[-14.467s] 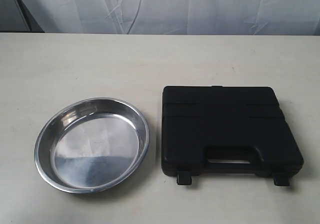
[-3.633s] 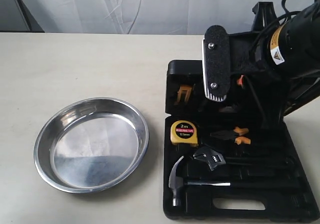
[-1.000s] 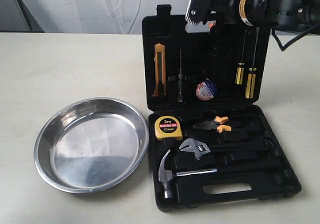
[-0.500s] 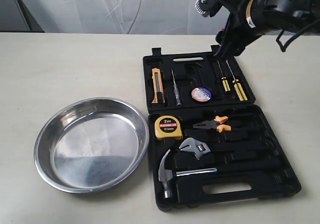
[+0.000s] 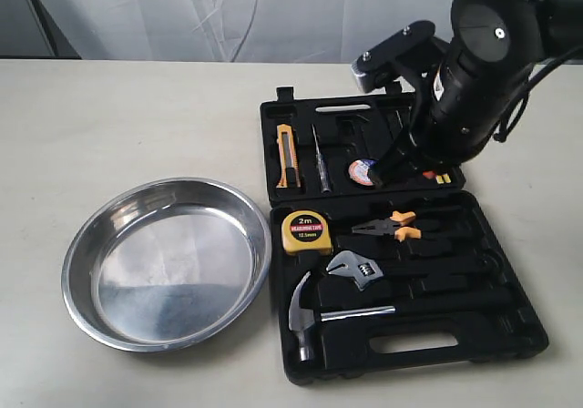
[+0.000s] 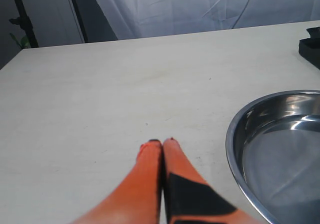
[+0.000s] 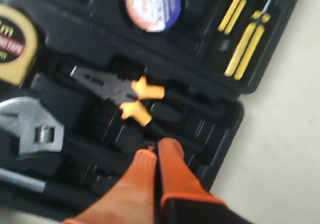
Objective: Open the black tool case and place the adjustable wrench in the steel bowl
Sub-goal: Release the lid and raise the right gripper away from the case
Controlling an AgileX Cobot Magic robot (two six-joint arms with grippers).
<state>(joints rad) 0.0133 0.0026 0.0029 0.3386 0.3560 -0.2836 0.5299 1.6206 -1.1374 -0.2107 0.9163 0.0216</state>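
Where wrench lies: wrench [image 5: 355, 270] sits in its moulded slot in the near half of the case [image 5: 510, 321]. Silver head points toward the bowl, black handle runs away from it. Nothing touches it. Slot likely grips it snugly, so expect a firm pull.
Neighbours: pliers [image 5: 392, 226] lie just behind it and hammer [image 5: 305, 317] just in front, each in its own recess. Close quarters, so a wrong-tool grab is a risk.
Case: lies fully open and flat on the desk [image 5: 137, 107], far half holding a knife [image 5: 286, 156], a tape roll [image 7: 152, 4] and yellow screwdrivers [image 7: 245, 39]. Opening step looks done.
Bowl: bowl [image 5: 173, 271] is empty, right beside the case on the wrench-head side. Short carry.
Right tool: right tool [image 7: 159, 148] has fingers pressed together and holds nothing. It hovers over the case's near half, near the pliers handles and off to the handle side of the wrench. Must spread before any grasp.
Left tool: left tool [image 6: 161, 143] is closed and empty, low over bare desk beside the bowl. Looks parked out of the way.
Writing: tape measure [image 5: 305, 230] reads "2m". Red band below it is too small to read, and the tape roll label is unreadable. No brand seen.
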